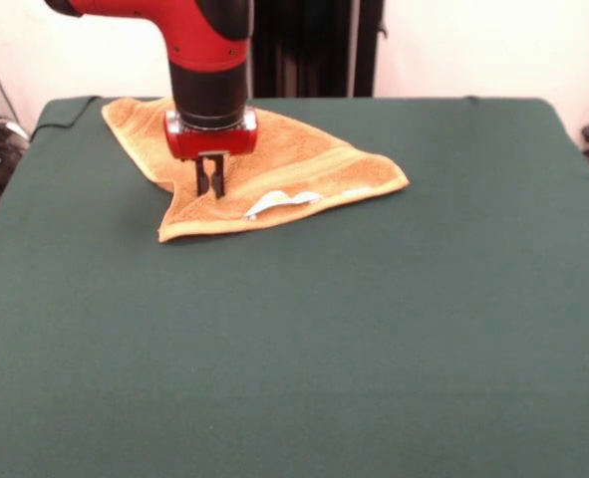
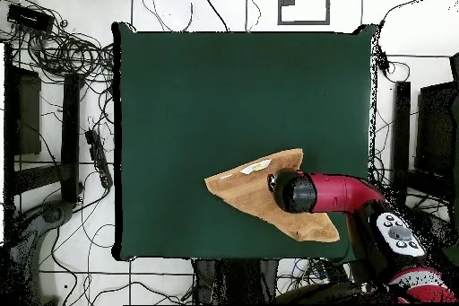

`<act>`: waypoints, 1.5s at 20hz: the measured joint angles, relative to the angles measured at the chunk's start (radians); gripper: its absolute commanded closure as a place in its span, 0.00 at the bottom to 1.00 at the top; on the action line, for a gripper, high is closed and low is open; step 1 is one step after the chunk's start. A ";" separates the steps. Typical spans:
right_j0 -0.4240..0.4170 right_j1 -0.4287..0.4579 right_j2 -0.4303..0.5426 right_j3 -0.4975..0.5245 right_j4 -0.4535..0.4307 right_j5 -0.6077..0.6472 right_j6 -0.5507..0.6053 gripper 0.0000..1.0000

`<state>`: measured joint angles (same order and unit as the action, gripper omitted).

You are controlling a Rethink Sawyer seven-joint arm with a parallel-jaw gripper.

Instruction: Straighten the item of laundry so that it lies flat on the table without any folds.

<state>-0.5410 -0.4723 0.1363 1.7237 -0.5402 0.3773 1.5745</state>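
end effector (image 1: 210, 185) tips front-view only

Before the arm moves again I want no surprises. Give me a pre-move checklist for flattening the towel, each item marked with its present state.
1. Towel flat with no folds: not ok; it shows a triangular outline, so it seems folded over.
2. Towel fully on the table: ok in the overhead view, though it lies near one edge.
3. Gripper over the towel: ok; it points down at the cloth.
4. Fingers closed on cloth: cannot tell.
5. White label visible as a marker: ok, at the towel's front edge.
6. Room to spread the towel: ok; broad green surface lies in front.
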 measured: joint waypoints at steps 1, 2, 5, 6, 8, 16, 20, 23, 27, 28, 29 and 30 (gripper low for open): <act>0.000 0.000 0.000 0.000 0.000 0.000 0.000 1.00; 0.000 0.000 0.000 0.000 0.000 0.000 0.000 1.00; 0.000 0.000 -0.001 0.000 0.001 0.000 0.000 1.00; 0.000 0.000 0.000 -0.001 0.001 0.001 0.000 1.00; 0.000 0.001 0.000 -0.001 0.002 0.003 0.000 1.00; 0.017 0.007 -0.009 -0.023 0.015 0.040 0.000 1.00; 0.036 0.017 -0.019 -0.052 0.031 0.091 0.000 1.00; 0.048 0.027 -0.020 -0.080 0.041 0.145 0.000 1.00; 0.062 0.040 -0.022 -0.117 0.049 0.211 0.000 1.00; 0.064 0.042 -0.022 -0.124 0.050 0.223 0.000 1.00; 0.066 0.046 -0.022 -0.133 0.052 0.240 0.000 1.00; 0.067 0.048 -0.022 -0.139 0.054 0.250 0.000 1.00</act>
<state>-0.4735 -0.4240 0.1141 1.5851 -0.4858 0.6273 1.5745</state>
